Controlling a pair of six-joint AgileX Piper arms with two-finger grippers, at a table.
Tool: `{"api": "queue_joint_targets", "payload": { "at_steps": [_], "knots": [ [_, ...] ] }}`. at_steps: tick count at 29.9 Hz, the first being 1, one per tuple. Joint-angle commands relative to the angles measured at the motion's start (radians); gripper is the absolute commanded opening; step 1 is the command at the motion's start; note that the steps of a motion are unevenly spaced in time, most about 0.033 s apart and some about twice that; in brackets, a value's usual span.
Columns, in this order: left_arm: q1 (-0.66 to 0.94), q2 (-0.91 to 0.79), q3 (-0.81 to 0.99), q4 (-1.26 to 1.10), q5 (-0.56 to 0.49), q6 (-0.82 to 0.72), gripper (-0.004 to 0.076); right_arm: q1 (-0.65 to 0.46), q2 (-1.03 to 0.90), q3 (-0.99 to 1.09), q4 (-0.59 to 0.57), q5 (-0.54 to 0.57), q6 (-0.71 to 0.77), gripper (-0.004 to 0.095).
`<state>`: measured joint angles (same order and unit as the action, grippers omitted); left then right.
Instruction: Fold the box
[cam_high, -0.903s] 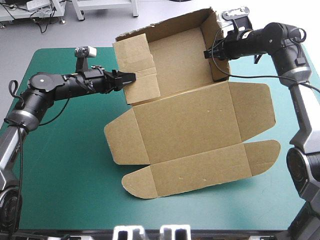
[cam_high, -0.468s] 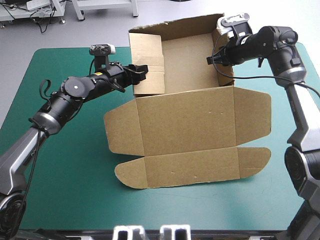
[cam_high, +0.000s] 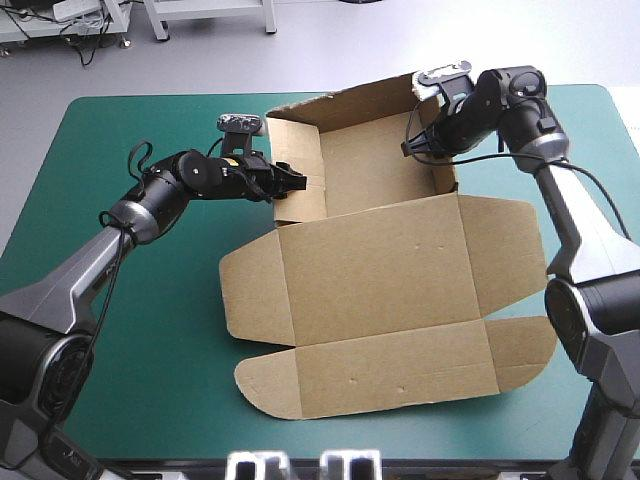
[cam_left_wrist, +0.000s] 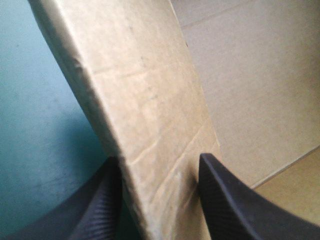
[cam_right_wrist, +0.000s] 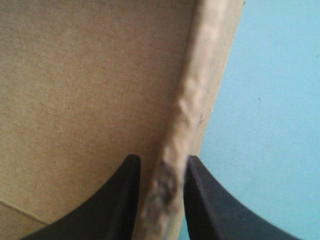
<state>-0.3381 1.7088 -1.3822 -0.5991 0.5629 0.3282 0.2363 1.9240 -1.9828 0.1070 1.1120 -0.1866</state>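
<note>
High view shows the box (cam_high: 375, 260), a cut sheet of brown corrugated board, held in the air over the middle of the table's teal-green cover (cam_high: 130, 330), its far part already standing as an open tray while the near part is flat. The back wall (cam_high: 350, 100) and both side walls are raised around the tray floor (cam_high: 370, 165); the broad lid panel (cam_high: 400, 300) and its long front flap with rounded ears (cam_high: 400, 370) stick out above the cover, toward the robot. The left gripper (cam_high: 290, 182), with broad black fin-shaped fingers, pinches the left side wall (cam_high: 298, 165): in the left wrist view its fingers stand one on each face of that thick wall (cam_left_wrist: 150, 115), touching it. The right gripper (cam_high: 412, 145) pinches the right side wall (cam_high: 445, 180) the same way, and the right wrist view shows its fingers nearly together around the wall's worn edge (cam_right_wrist: 185, 125). The step in hand appears to be lowering the box to the table by its two side walls. The next move probably calls for both arms to lower the box evenly until it rests on the table, gently, since a lopsided descent could tilt the light box or crease the board.
</note>
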Motion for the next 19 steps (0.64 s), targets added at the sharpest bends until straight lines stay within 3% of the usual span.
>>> {"api": "queue_joint_targets", "payload": {
  "at_steps": [1,11,19],
  "knots": [
    [-0.022,-0.035,-0.104,0.094,0.041,-0.134,0.0332,0.057,-0.024,-0.027,0.087,-0.049,0.036,-0.0023],
    [-0.020,0.096,-0.379,0.444,0.467,-0.352,0.0332,0.097,0.030,-0.027,0.145,-0.011,0.070,-0.0023],
    [-0.020,0.223,-0.490,0.457,0.691,-0.399,0.0331,0.097,0.036,-0.027,0.004,0.131,0.085,-0.0023]
  ]
}}
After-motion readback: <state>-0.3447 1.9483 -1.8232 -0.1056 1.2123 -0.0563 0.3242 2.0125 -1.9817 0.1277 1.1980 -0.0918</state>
